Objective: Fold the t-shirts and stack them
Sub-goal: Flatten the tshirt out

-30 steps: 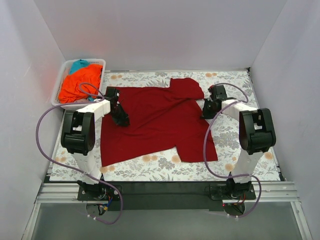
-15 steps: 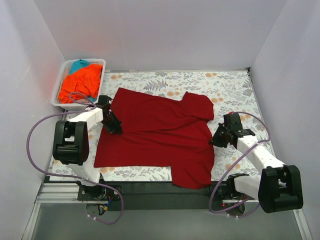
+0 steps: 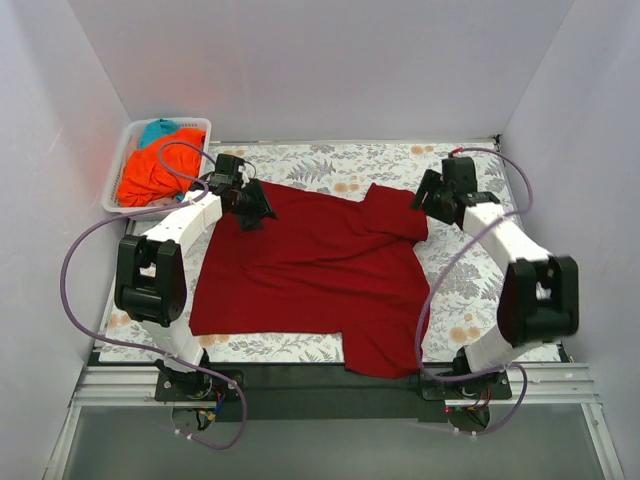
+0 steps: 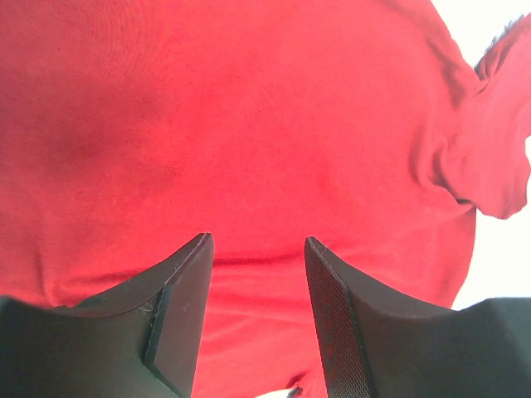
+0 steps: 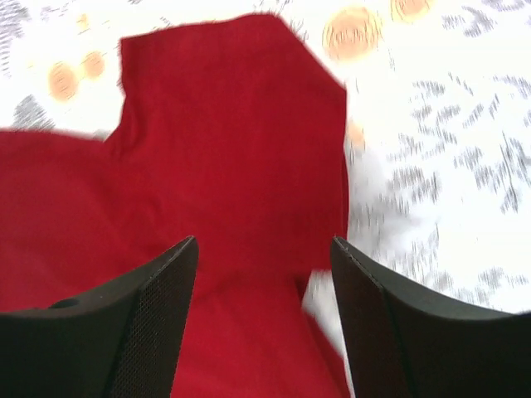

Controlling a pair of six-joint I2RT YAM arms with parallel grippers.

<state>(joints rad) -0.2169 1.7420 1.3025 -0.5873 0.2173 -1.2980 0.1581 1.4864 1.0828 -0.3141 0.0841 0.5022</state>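
A dark red t-shirt (image 3: 320,265) lies spread flat on the floral tablecloth (image 3: 470,160), its near right sleeve hanging over the near edge. My left gripper (image 3: 255,208) hovers over the shirt's far left corner, jaws open, with only red cloth (image 4: 249,124) below the empty gap (image 4: 259,240). My right gripper (image 3: 425,200) hangs open over the far right sleeve (image 5: 241,124), holding nothing (image 5: 263,242). A bright orange t-shirt (image 3: 155,170) and a teal t-shirt (image 3: 158,130) lie bunched in the basket.
The white slotted basket (image 3: 196,122) stands at the far left corner, close behind my left arm. White walls enclose the table on three sides. Bare tablecloth shows along the far edge and to the right of the red shirt.
The red shirt was dragged toward the near edge and laid flat. Both grippers let go of it, opened, and swung back to its far corners.
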